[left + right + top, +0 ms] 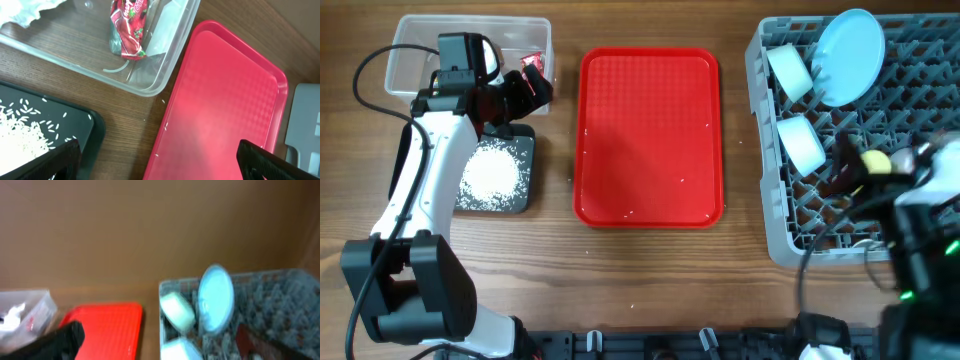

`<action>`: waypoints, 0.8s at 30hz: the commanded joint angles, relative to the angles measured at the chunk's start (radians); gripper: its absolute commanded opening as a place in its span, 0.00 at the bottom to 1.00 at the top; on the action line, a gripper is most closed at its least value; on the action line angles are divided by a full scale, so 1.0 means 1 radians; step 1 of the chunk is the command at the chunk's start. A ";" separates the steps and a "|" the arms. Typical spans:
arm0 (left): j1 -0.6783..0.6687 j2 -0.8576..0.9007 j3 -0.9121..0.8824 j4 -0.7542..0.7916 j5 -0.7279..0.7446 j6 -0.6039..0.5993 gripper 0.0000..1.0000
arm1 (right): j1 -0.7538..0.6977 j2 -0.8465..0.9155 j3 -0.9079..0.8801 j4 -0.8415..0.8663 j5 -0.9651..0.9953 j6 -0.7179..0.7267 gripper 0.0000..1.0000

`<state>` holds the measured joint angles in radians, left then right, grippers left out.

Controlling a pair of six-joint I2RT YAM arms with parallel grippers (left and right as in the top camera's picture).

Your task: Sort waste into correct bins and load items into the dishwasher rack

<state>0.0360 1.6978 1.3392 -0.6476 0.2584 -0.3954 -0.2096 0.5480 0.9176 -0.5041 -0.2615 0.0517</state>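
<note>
The clear tub (415, 40) at the back left holds a red wrapper (532, 68), which also shows in the left wrist view (127, 27) beside a white tissue (20, 12). The black tray (525, 190) holds a heap of rice (488, 175). My left gripper (528, 90) is open and empty (160, 155), above the gap between the black tray and the red tray. The grey rack (770, 230) holds the blue plate (850, 55), two bowls (788, 70) (800, 145) and a yellow cup (875, 160). My right gripper (842, 168) hovers over the rack, jaws apart (155, 340); that view is blurred.
The flat red tray (650, 135) lies in the middle with a few rice grains (630, 212) on it. Bare wood table (560, 260) lies in front of the trays. The left arm covers part of the tub and the black tray.
</note>
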 commanded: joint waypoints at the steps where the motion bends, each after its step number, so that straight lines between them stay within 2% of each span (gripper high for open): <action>1: 0.003 -0.014 0.002 0.003 -0.002 -0.002 1.00 | 0.017 -0.200 -0.369 0.250 -0.089 -0.021 1.00; 4: 0.003 -0.014 0.002 0.003 -0.002 -0.002 1.00 | 0.062 -0.375 -0.666 0.416 -0.105 0.003 1.00; 7: 0.003 -0.014 0.002 0.003 -0.002 -0.002 1.00 | 0.121 -0.458 -0.789 0.448 -0.065 0.020 1.00; 12: 0.003 -0.014 0.002 0.003 -0.002 -0.002 1.00 | 0.169 -0.521 -0.874 0.447 0.045 0.089 1.00; 17: 0.003 -0.014 0.002 0.003 -0.002 -0.002 1.00 | 0.171 -0.546 -0.914 0.525 0.043 0.073 1.00; 24: 0.003 -0.014 0.002 0.003 -0.002 -0.002 1.00 | 0.170 -0.543 -0.912 0.525 0.040 0.086 1.00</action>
<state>0.0360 1.6974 1.3392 -0.6476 0.2584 -0.3954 -0.0444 0.0193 0.0143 0.0162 -0.2344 0.1196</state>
